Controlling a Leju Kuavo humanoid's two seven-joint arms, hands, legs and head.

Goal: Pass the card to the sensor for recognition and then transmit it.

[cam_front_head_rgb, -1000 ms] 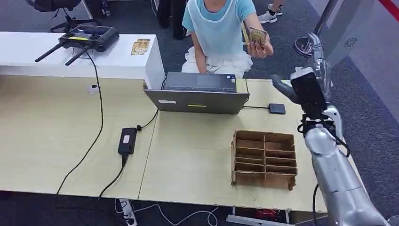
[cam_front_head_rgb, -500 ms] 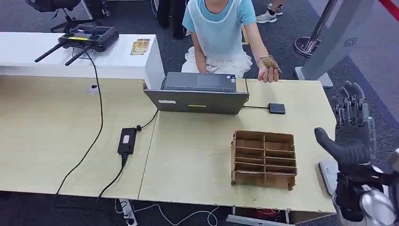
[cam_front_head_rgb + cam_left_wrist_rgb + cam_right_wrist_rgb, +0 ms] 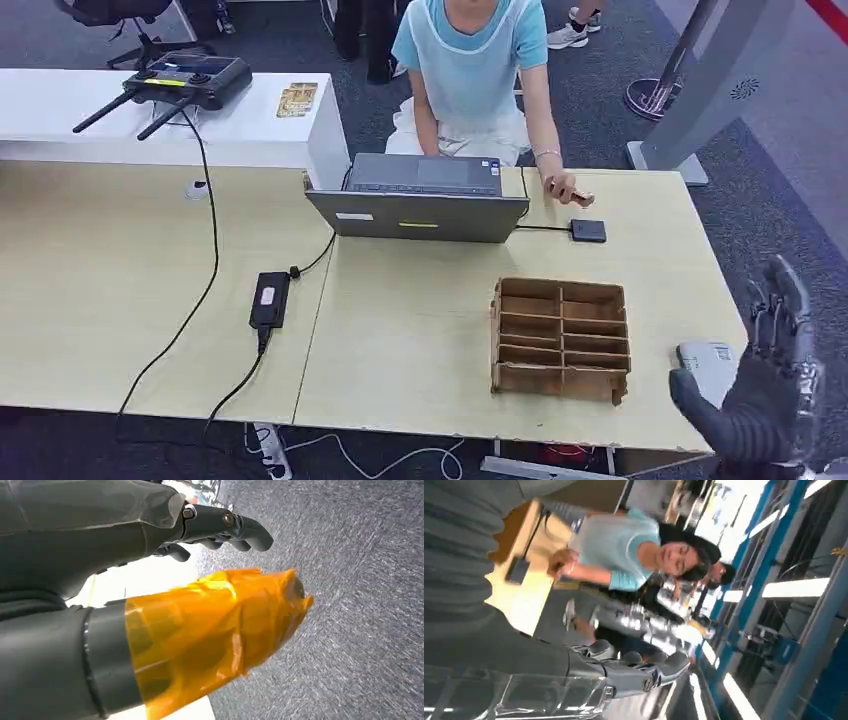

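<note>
Head view: the right robot hand (image 3: 765, 400) hangs empty, fingers spread, off the bench (image 3: 420, 330) corner. Well beyond it, a person's hand (image 3: 566, 188) lays the card (image 3: 581, 194) beside the sensor (image 3: 589, 231). Handover looks finished; recognition seems next.

Even overhead light washing tabletop (image 3: 420, 330), shadows staying soft; both wrist views smearing with motion blur, ceiling strips glaring.

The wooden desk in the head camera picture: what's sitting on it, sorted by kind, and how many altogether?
Laptop: 1
Cardboard divider tray: 1
Small black sensor pad: 1
Black power brick: 1
Small white rectangular gadget: 1
Total: 5

The person's hand also rests on the desk, holding something small, probably the card.
</note>
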